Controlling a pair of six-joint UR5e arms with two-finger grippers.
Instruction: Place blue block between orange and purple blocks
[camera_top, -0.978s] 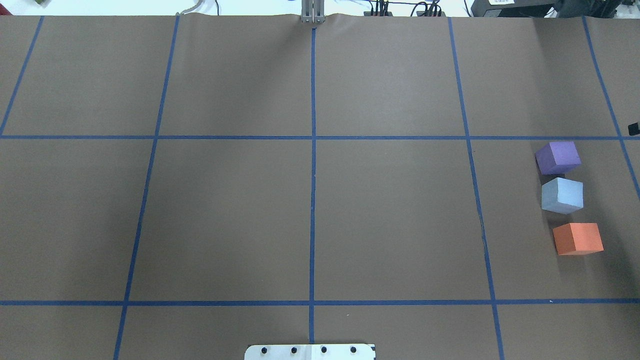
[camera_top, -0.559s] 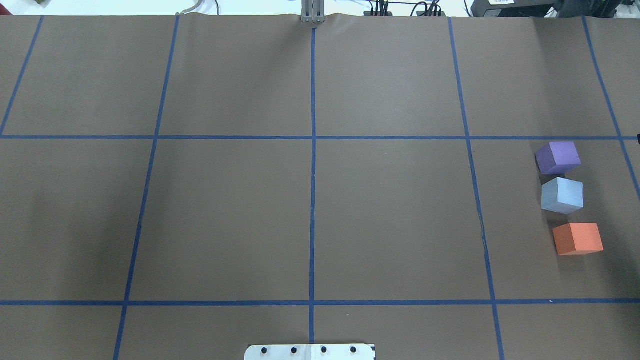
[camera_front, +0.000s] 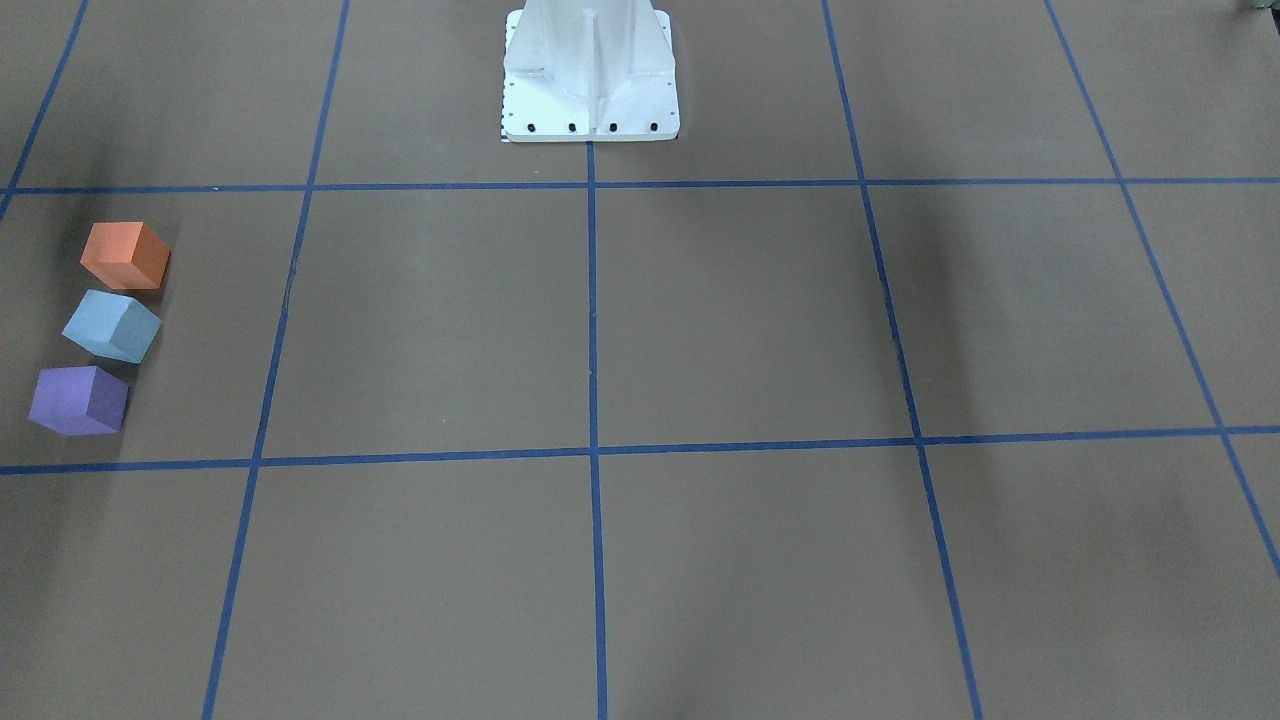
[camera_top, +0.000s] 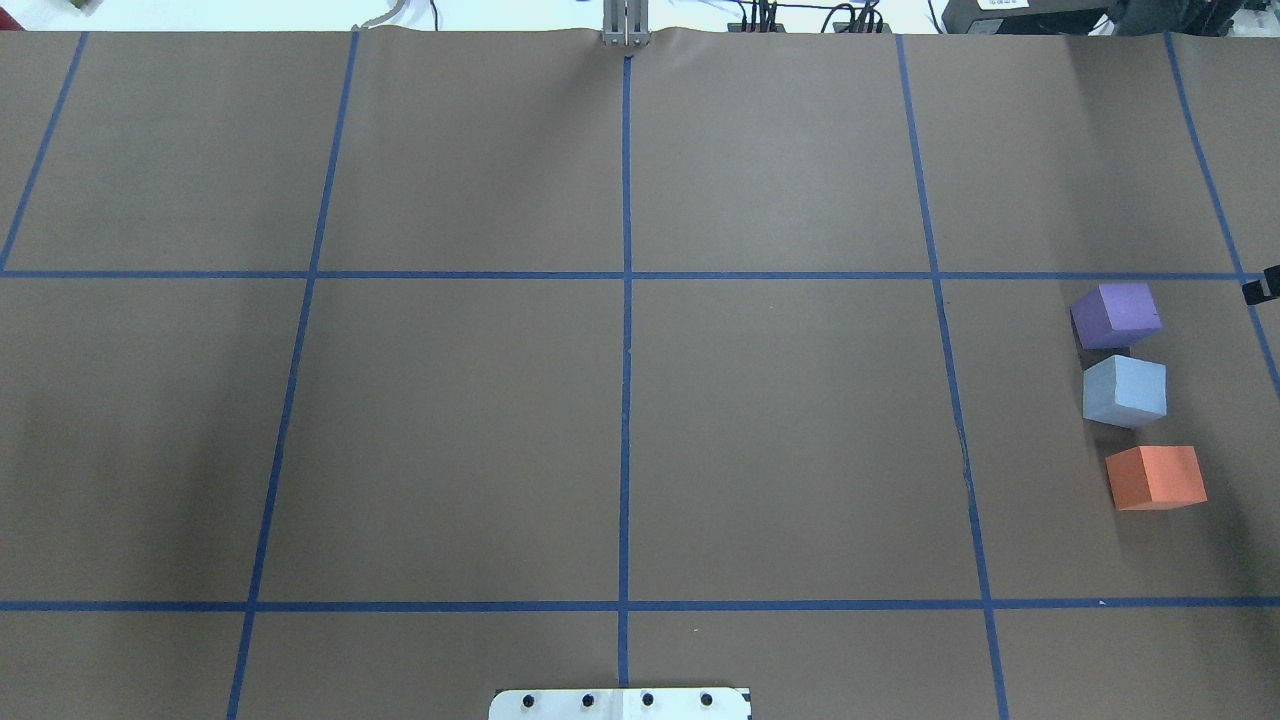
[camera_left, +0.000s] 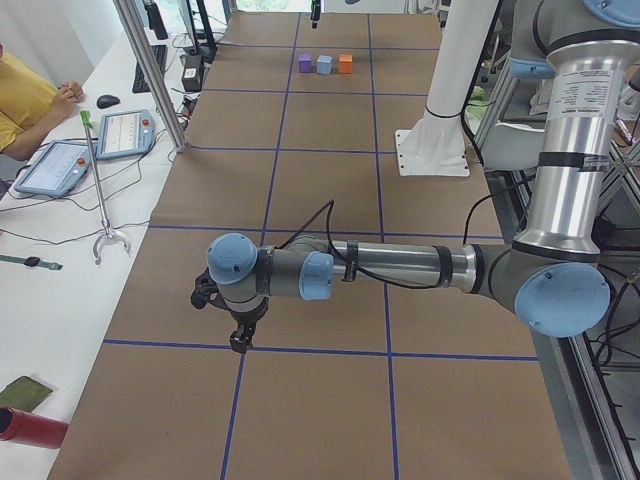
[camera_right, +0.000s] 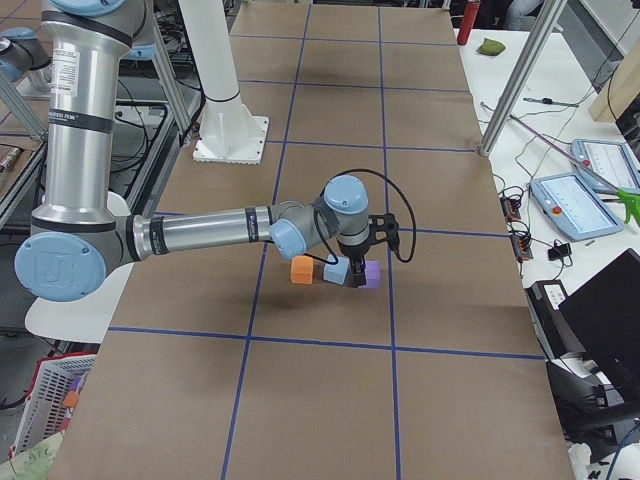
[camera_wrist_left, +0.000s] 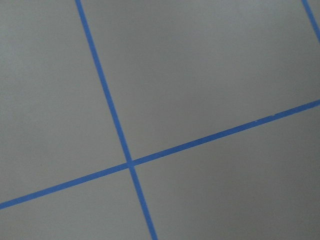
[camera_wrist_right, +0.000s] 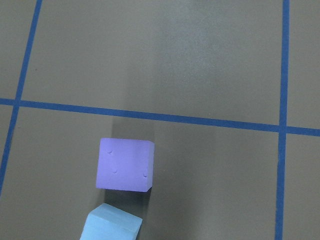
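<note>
Three blocks sit in a row at the table's right end: purple (camera_top: 1115, 315), blue (camera_top: 1125, 390), orange (camera_top: 1157, 477), with the blue block between the other two. They also show in the front-facing view: orange block (camera_front: 124, 255), blue block (camera_front: 111, 325), purple block (camera_front: 78, 400). The right wrist view looks down on the purple block (camera_wrist_right: 125, 164) and the blue block's top (camera_wrist_right: 111, 225). My right gripper (camera_right: 354, 277) hangs above the blocks; I cannot tell if it is open or shut. My left gripper (camera_left: 239, 342) hovers over the table's left end, state unclear.
The robot's white base (camera_front: 590, 80) stands at the middle of the table's near edge. Blue tape lines divide the brown table (camera_top: 780, 430) into squares. A black sliver, likely of the right gripper (camera_top: 1262, 287), shows at the overhead view's right edge.
The black sliver at the overhead view's right edge has shifted a little toward the robot. The three blocks have not moved.
</note>
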